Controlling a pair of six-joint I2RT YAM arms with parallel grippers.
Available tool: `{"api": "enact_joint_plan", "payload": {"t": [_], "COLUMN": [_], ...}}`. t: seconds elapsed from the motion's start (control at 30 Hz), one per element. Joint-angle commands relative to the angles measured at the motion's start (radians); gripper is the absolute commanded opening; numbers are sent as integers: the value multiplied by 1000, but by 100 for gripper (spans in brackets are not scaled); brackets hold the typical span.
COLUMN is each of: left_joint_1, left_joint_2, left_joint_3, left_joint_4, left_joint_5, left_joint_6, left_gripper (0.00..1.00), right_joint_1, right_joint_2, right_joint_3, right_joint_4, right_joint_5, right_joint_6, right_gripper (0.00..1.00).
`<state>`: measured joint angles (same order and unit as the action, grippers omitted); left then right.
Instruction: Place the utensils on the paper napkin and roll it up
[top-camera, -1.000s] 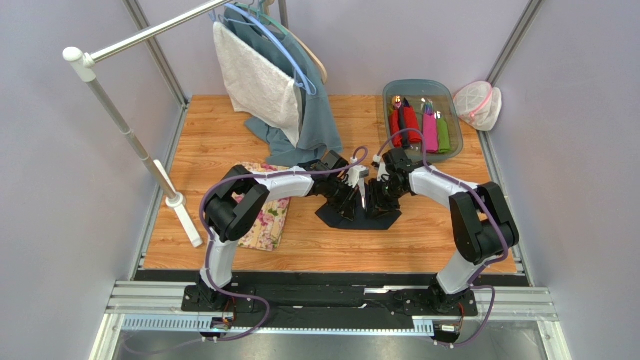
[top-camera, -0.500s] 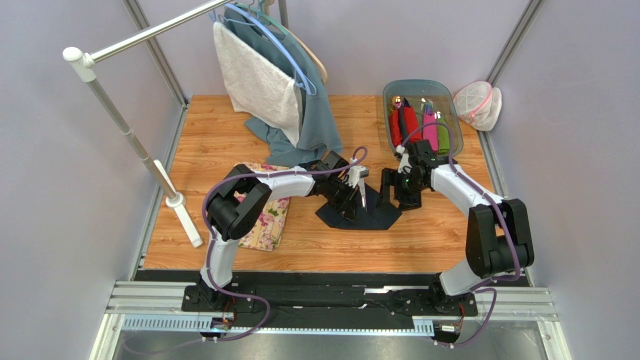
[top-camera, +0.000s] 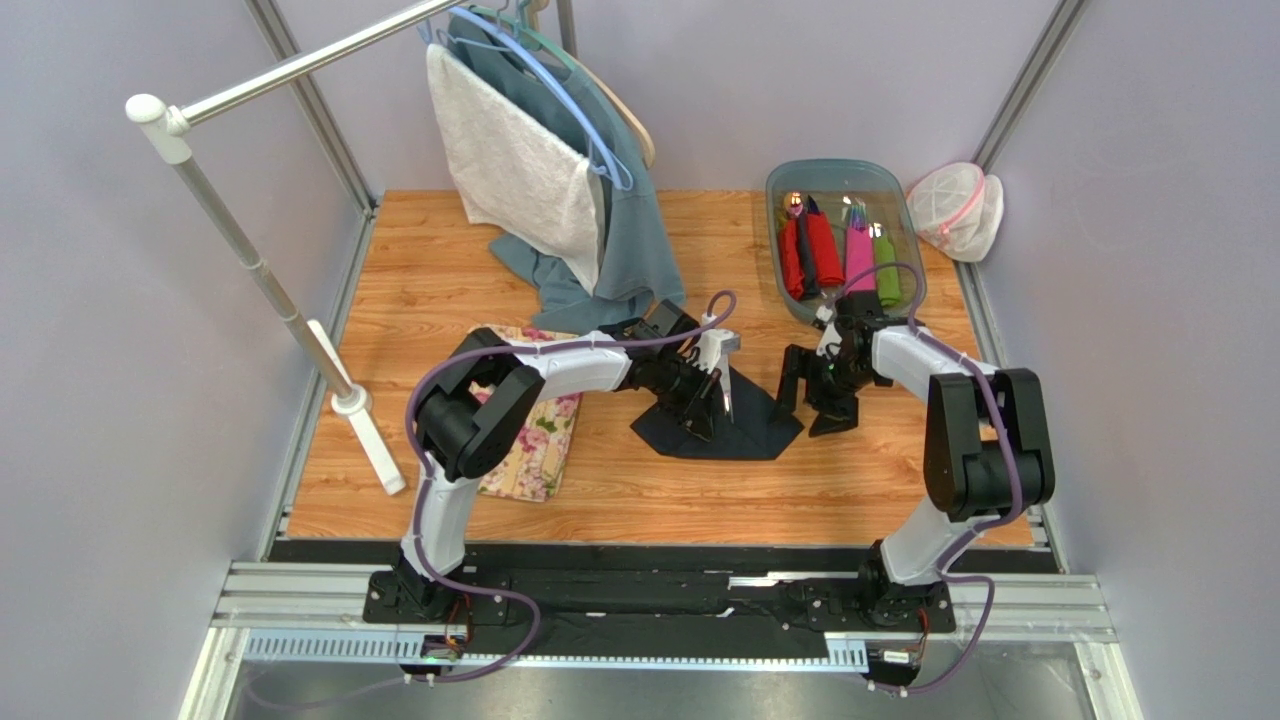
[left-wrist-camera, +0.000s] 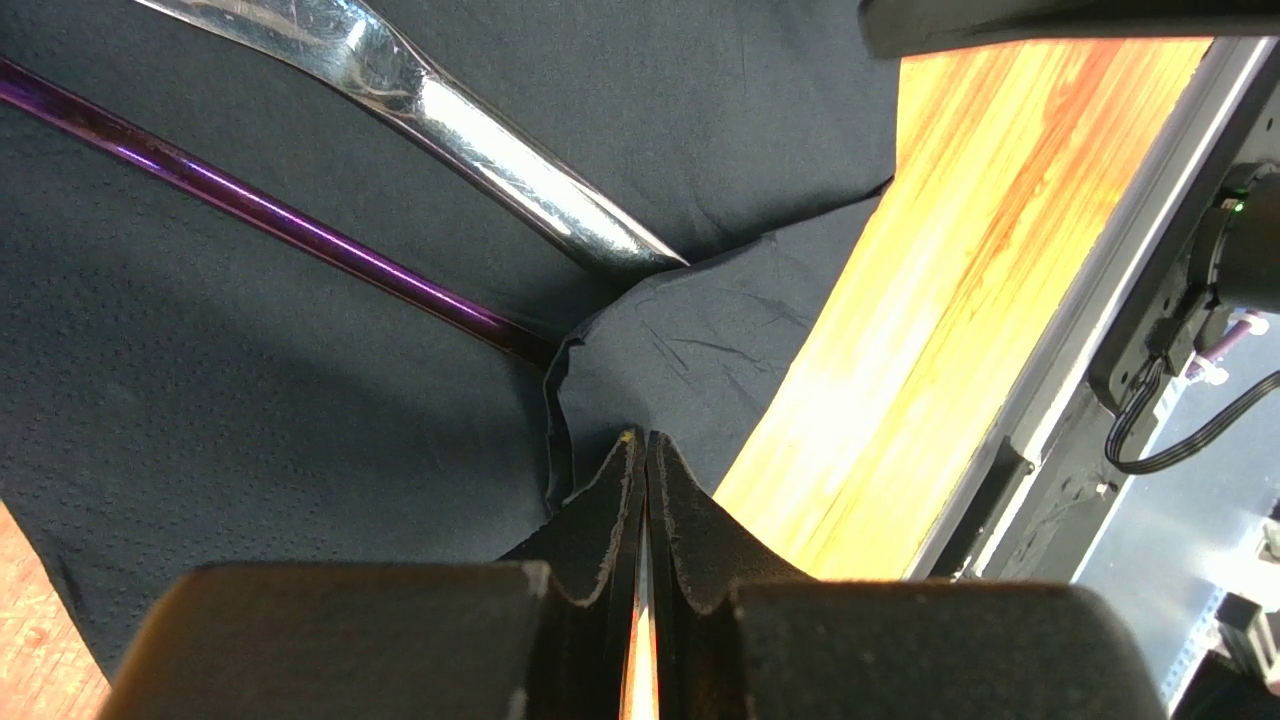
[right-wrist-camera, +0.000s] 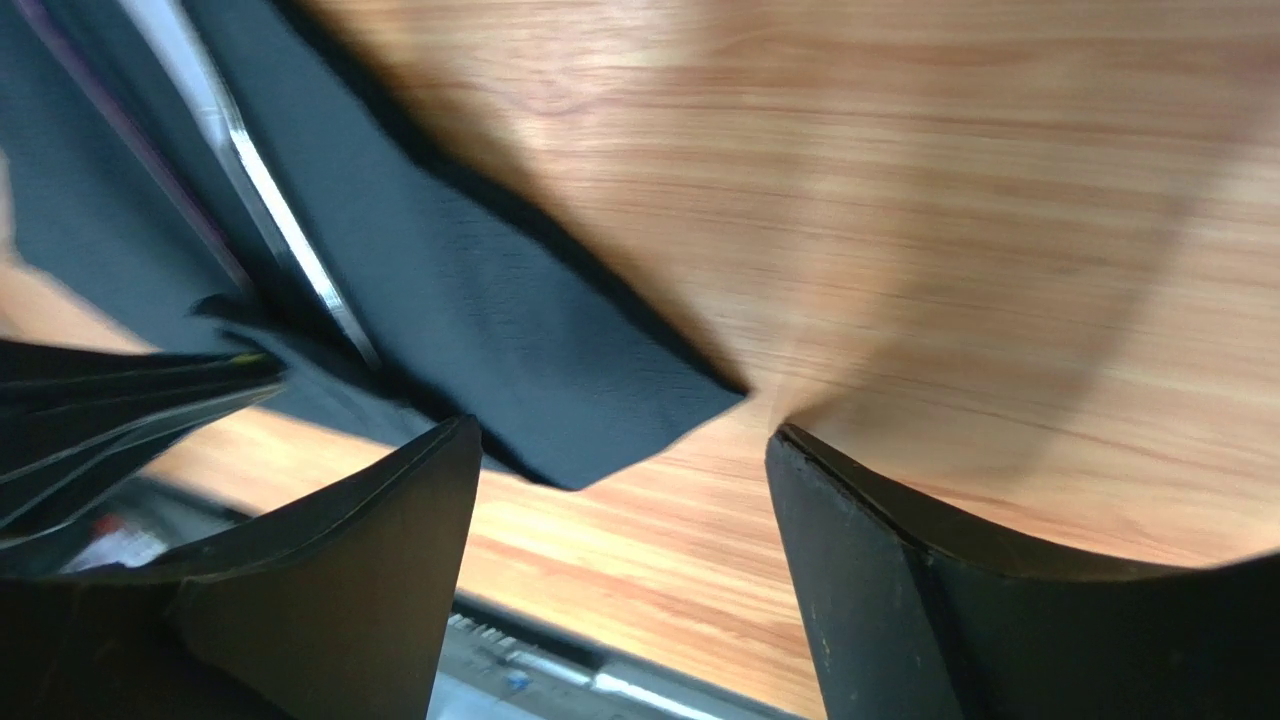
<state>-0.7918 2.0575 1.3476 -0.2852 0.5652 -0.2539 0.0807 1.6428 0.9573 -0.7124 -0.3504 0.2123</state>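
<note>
Left claw (left-wrist-camera: 643, 438) pressed together, pinching paper napkin (left-wrist-camera: 226, 390) fold, right claw (right-wrist-camera: 619, 432) spread wide, empty, above table (right-wrist-camera: 902, 225)

Left end effector (top-camera: 700, 411) sits low over the paper napkin (top-camera: 760, 435)

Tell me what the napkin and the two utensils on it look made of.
The napkin: paper, seemingly; matte near-black, dotted embossing, soft creases. The silver utensil: polished metal, likely steel; mirror glints. The purple utensil: probably coated metal; glossy violet sheen, though plastic is possible.
</note>
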Motion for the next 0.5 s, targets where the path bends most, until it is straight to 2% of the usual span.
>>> {"api": "enact_joint_plan", "payload": {"t": [0.0, 0.23, 0.47], "left_joint_1": [2, 0, 2], "left_joint_2": [6, 9, 9], "left_joint_3": [28, 30, 36], "left_joint_4": [27, 32, 32], "left_joint_5": [13, 15, 13], "left_joint_6": [-12, -15, -15], "left_gripper": [8, 8, 8], "right_joint_1": [-2, -4, -9], "right_joint_2": [78, 101, 42], "right_joint_3": [-5, -8, -26], "right_joint_4": [59, 106, 116], "right_joint_5": [-62, -321, -420], "right_joint_6": [12, 51, 76], "right_gripper": [78, 70, 56]}}
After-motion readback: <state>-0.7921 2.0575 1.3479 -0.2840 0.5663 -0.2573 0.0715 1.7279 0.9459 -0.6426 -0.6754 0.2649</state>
